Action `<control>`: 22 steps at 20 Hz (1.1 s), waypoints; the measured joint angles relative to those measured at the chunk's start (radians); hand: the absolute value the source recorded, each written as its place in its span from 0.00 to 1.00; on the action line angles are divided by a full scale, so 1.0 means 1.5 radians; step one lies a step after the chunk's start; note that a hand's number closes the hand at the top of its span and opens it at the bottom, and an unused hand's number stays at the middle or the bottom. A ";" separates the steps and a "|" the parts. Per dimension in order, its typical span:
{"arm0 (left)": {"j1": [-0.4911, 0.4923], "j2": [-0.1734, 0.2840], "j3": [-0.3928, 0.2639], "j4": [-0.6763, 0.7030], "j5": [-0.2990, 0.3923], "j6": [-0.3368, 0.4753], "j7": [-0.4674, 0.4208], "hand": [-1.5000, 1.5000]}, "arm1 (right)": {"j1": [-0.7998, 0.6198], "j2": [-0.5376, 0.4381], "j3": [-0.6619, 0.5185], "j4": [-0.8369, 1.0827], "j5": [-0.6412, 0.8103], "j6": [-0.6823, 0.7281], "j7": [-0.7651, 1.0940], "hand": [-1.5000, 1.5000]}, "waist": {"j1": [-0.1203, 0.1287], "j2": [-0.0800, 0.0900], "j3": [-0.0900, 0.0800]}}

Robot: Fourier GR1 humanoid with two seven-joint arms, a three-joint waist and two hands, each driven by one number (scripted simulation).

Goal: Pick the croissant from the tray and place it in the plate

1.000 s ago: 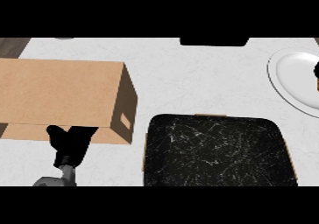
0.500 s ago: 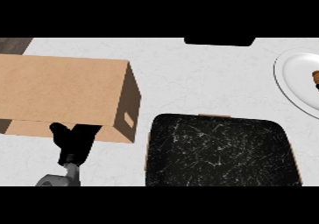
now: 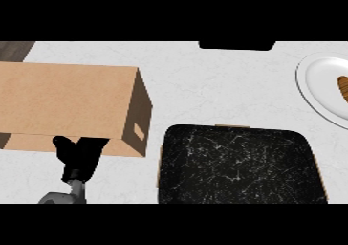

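A pale marbled worktop (image 3: 205, 91) is spreading under everything. Nearest, the left robot hand (image 3: 79, 152) is resting at the lower left, fingers relaxed and straight, lying against the near edge of a cardboard box (image 3: 64, 107). Beside it, the dark tray (image 3: 237, 165) is sitting with nothing showing on it. Farther right, the croissant (image 3: 346, 88) is already lying on the white plate (image 3: 321, 91), cut by the view's edge. The right robot hand is barely showing, a small black bit at the right edge by the croissant. The placing step is looking finished; next is probably only a clear withdrawal. Open worktop is lying between box, tray and plate; the plate is crowding the right border.
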 measured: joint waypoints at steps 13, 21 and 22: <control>0.019 0.004 0.016 -0.001 -0.001 0.000 -0.002 0.50 | 0.082 -0.051 -0.082 0.056 -0.119 0.249 -0.135 0.00 | -0.022 -0.013 -0.004; 0.026 0.003 0.027 -0.002 -0.004 0.001 0.003 0.50 | 0.171 -0.042 -0.048 0.041 -0.122 0.330 -0.182 0.00 | -0.033 -0.019 -0.005; 0.027 0.003 0.026 -0.006 -0.006 0.003 0.007 0.50 | 0.184 -0.038 -0.042 0.031 -0.122 0.332 -0.183 0.00 | -0.034 -0.020 -0.005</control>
